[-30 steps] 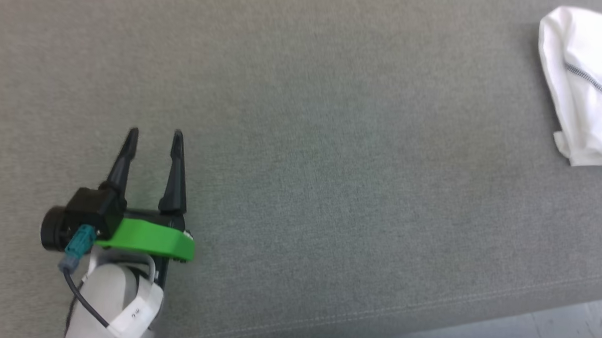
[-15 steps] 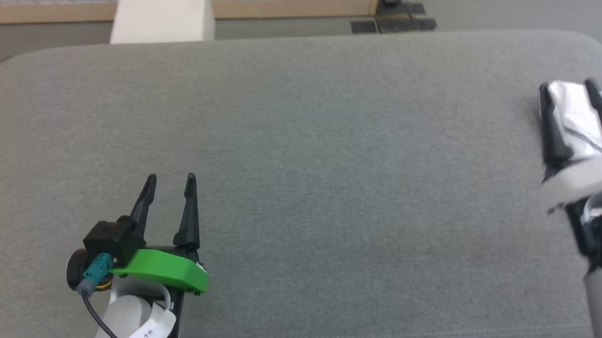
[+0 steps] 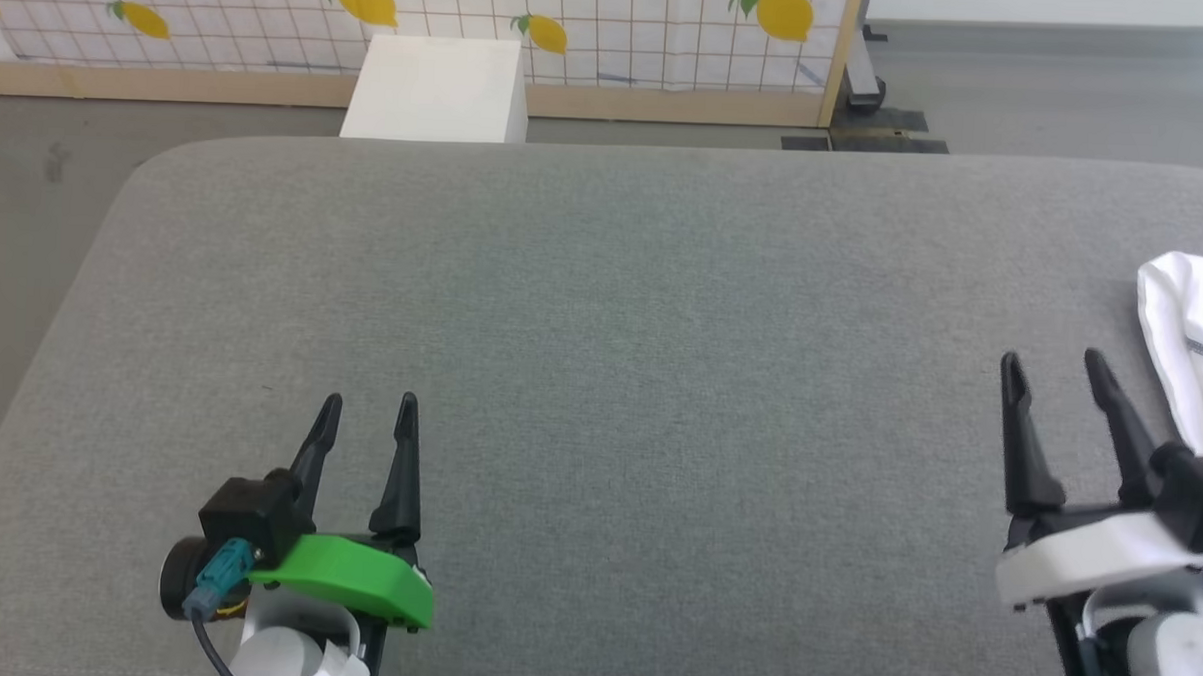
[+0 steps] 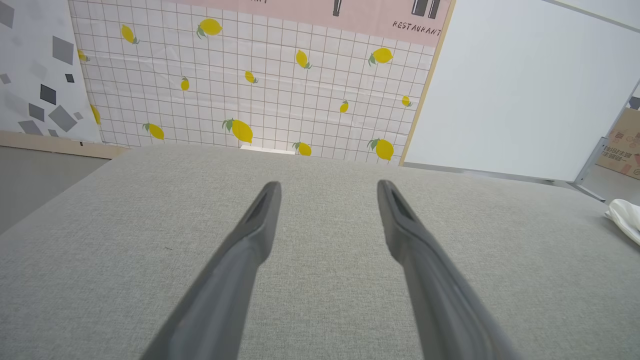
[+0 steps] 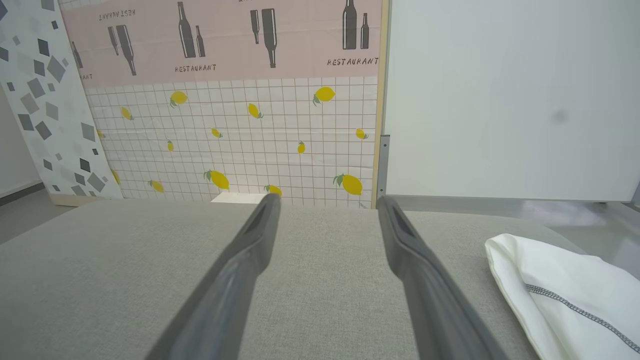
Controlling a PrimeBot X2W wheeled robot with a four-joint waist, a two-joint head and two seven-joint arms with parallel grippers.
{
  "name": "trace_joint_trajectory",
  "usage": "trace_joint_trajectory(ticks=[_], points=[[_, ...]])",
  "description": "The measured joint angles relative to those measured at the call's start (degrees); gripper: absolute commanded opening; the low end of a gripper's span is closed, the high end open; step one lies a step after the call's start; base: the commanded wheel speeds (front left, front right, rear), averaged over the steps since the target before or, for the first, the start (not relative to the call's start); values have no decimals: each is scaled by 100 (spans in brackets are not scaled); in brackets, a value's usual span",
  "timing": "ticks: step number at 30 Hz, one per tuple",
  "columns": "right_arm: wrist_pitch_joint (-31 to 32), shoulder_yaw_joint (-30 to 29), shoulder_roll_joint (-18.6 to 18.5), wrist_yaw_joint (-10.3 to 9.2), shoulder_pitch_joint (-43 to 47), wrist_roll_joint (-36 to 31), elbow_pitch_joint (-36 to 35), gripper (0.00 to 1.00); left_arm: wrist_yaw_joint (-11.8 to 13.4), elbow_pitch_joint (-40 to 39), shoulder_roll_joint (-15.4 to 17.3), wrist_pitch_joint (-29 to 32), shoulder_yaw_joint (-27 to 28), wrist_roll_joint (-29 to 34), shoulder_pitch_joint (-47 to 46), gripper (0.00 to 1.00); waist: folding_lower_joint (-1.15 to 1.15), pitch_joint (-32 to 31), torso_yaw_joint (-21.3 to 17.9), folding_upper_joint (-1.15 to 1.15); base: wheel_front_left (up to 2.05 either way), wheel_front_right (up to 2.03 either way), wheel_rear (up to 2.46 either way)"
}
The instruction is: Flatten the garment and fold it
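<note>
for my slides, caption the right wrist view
Open right gripper over a grey cushion, the white garment lying bunched to the view's right, untouched

left gripper (image 3: pixel 369 400), right gripper (image 3: pixel 1052 358) — two; one garment (image 3: pixel 1187 328) beside the right gripper; one white box (image 3: pixel 435 90) beyond the left gripper; one grey cushion (image 3: pixel 603 308).

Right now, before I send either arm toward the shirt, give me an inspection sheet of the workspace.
Surface: grey cushion, flat, nothing lying across its middle.
Job's things: white T-shirt bunched at the cushion's right edge, not flattened, with a grey stitched seam showing.
Clutter: nothing seen.
Grippers: left gripper open and holding nothing, over the near-left cushion; right gripper open and holding nothing, just left of the T-shirt.
Cables: dark cable with a teal plug at the left wrist, away from the fingers.
Surroundings: white box behind the far edge, lemon-print panel beyond it, grey floor.
</note>
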Motion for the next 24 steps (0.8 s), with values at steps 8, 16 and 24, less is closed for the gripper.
trace_joint_trajectory(ticks=[8, 16, 24], points=[[-161, -141, 403, 0, 579, -291, -168, 100, 51, 25, -3, 0, -82, -142, 164, 100, 0, -145, 143, 0, 0, 0, 0], [-212, -279, 503, 0, 803, -321, -269, 100, 108, 26, -5, 0, -132, -248, 230, 100, 0, -175, 187, 0, 0, 0, 0], [-211, -280, 510, 0, 848, -301, -274, 100, 152, 65, -7, 0, -160, -285, 230, 100, 0, -180, 190, 0, 0, 0, 0]])
